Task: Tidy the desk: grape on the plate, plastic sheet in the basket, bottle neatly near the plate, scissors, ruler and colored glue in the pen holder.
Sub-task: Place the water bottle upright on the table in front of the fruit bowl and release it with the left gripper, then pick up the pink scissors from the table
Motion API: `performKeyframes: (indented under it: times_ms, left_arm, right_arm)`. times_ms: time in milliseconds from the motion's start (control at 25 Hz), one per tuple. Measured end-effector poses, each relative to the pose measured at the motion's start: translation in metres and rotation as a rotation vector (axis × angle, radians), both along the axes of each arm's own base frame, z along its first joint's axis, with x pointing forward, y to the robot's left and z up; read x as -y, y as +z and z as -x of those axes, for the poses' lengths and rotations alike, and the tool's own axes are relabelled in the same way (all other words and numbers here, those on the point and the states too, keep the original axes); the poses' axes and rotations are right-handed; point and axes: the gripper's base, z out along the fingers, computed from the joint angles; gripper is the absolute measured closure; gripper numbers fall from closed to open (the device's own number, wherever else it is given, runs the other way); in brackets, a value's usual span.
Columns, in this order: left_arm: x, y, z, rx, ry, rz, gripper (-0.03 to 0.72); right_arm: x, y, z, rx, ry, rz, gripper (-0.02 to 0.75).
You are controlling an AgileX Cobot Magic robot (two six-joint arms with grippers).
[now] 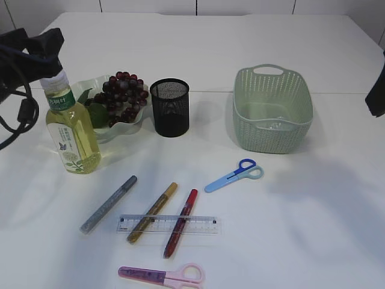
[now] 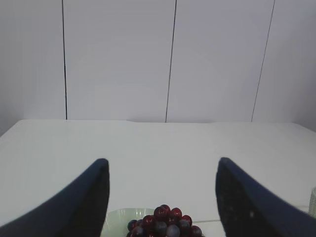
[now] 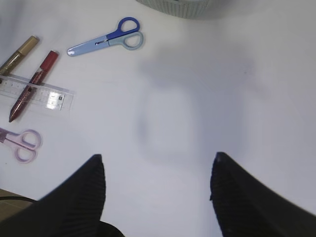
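Observation:
A bunch of dark red grapes (image 1: pixel 123 96) lies on the pale green plate (image 1: pixel 99 135), also in the left wrist view (image 2: pixel 165 224). The yellow-green bottle (image 1: pixel 72 129) stands upright left of the plate. The black mesh pen holder (image 1: pixel 169 107) stands right of it. Silver (image 1: pixel 108 205), gold (image 1: pixel 152 212) and red (image 1: pixel 180 223) glue pens lie near the front, the last two across the clear ruler (image 1: pixel 168 224). Blue scissors (image 1: pixel 234 176) and pink scissors (image 1: pixel 162 276) lie flat. My left gripper (image 2: pixel 163 168) is open high up near the bottle. My right gripper (image 3: pixel 158 163) is open over bare table.
The green woven basket (image 1: pixel 272 108) stands at the back right. Something clear glints on its floor; I cannot tell whether it is the plastic sheet. The left arm's cables (image 1: pixel 18 90) hang beside the bottle. The right arm shows at the right edge (image 1: pixel 376 90).

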Motion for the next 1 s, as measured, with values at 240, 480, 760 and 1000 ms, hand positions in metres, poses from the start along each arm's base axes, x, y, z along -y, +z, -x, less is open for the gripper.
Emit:
performKeyframes:
  times_ms: [240, 480, 760, 1000]
  left_arm:
    - [-0.002, 0.022, 0.013, -0.078, -0.004, -0.012, 0.211]
    - [-0.006, 0.038, 0.033, -0.236, -0.011, -0.039, 0.221]
    - [-0.014, 0.069, 0.076, -0.356, -0.025, -0.08, 0.221]
    - [-0.022, 0.088, 0.118, -0.475, -0.028, -0.113, 0.208]
  right_arm:
    - [0.0, 0.0, 0.0, 0.0, 0.0, 0.0, 0.217]
    - [0.0, 0.0, 0.0, 0.0, 0.0, 0.0, 0.217]
    - [0.0, 0.0, 0.0, -0.008, -0.053, -0.023, 0.225]
    - [0.0, 0.0, 0.0, -0.027, -0.173, -0.075, 0.225]
